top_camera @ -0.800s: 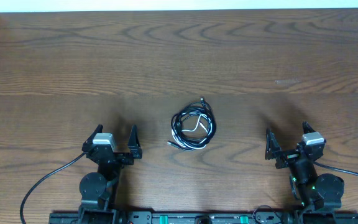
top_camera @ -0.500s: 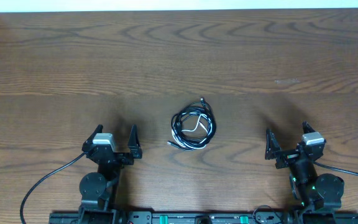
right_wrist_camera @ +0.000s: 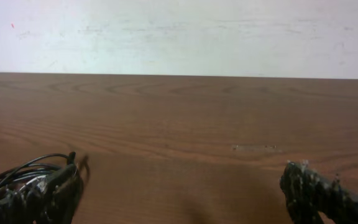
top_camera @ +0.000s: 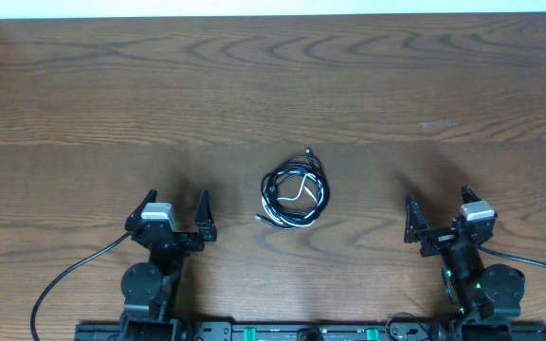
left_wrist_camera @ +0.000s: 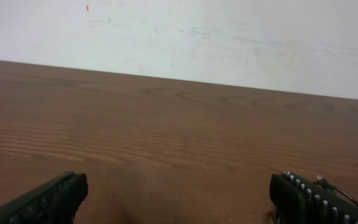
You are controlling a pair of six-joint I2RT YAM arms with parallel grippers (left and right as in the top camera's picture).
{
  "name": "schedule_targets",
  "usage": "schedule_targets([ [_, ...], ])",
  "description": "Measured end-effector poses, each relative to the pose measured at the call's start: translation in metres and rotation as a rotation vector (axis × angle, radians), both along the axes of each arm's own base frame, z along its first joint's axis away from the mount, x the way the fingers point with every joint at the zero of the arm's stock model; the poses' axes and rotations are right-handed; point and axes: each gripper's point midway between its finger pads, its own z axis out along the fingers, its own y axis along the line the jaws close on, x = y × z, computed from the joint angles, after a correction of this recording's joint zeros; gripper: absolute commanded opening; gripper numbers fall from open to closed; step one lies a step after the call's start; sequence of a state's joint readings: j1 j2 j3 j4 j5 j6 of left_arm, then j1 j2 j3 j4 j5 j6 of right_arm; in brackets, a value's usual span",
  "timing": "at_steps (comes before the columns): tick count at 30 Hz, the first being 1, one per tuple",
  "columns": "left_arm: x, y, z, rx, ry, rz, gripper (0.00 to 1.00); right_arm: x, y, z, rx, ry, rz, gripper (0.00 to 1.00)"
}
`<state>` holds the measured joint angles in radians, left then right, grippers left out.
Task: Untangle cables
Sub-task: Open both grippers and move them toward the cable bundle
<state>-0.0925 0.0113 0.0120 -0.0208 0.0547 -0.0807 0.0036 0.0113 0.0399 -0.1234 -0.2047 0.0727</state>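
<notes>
The cables [top_camera: 294, 192] lie in one small tangled coil at the middle of the wooden table: thin black wires with a thin white one looped inside and plug tips sticking out. My left gripper [top_camera: 174, 210] is open and empty, to the coil's lower left. My right gripper [top_camera: 438, 214] is open and empty, to the coil's lower right. In the right wrist view part of the coil [right_wrist_camera: 23, 171] shows behind the left finger. In the left wrist view a bit of black wire [left_wrist_camera: 337, 188] shows past the right finger. Neither gripper touches the cables.
The wooden table [top_camera: 273, 85] runs to a white wall at the back. Thicker black cords [top_camera: 74, 270] run outward from the wrists of both arms. A faint scuff mark [top_camera: 437, 123] is on the table at the right.
</notes>
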Motion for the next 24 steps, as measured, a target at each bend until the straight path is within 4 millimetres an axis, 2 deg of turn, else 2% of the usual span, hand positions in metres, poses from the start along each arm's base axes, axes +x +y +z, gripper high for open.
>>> schedule_targets([
  [19,0.0,0.0,0.0001,0.0,0.0,0.0,0.99,0.0,0.0,-0.0001,0.001,0.001,0.0,0.99],
  [24,-0.0001,-0.0031,0.0021,-0.005,-0.008,-0.018,0.99,0.0002,0.0008,0.004,0.125,0.01,-0.006,0.99],
])
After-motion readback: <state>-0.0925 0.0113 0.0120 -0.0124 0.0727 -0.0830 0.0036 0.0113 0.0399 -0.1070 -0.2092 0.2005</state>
